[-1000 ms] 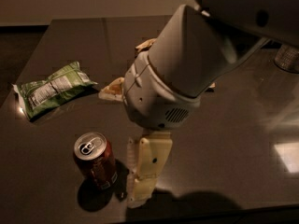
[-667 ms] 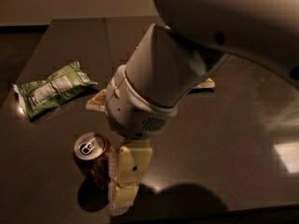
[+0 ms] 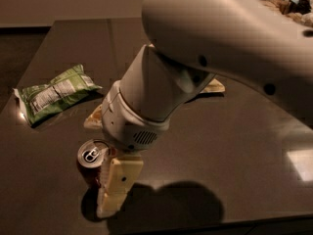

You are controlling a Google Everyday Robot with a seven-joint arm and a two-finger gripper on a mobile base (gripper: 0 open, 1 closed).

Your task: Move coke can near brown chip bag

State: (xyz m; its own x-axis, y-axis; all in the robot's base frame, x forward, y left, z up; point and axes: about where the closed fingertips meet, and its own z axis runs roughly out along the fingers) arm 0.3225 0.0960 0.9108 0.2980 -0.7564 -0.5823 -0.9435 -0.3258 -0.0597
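The coke can [image 3: 91,159] stands upright near the table's front left, silver top and pull tab showing. My gripper [image 3: 111,190] is down at the can, its cream part close to the can's right side and still above the table. The brown chip bag lies flat behind, mostly hidden by my arm. Only its right corner [image 3: 213,86] shows. The can stands a short way in front of my gripper's other finger.
A green chip bag [image 3: 56,93] with a white label lies at the left of the dark table [image 3: 234,146]. My large white arm [image 3: 220,38] covers the table's middle. The front edge runs just below the can.
My arm has swung left and lower, bringing the gripper close to the can's right side. The can and both bags have stayed where they were.
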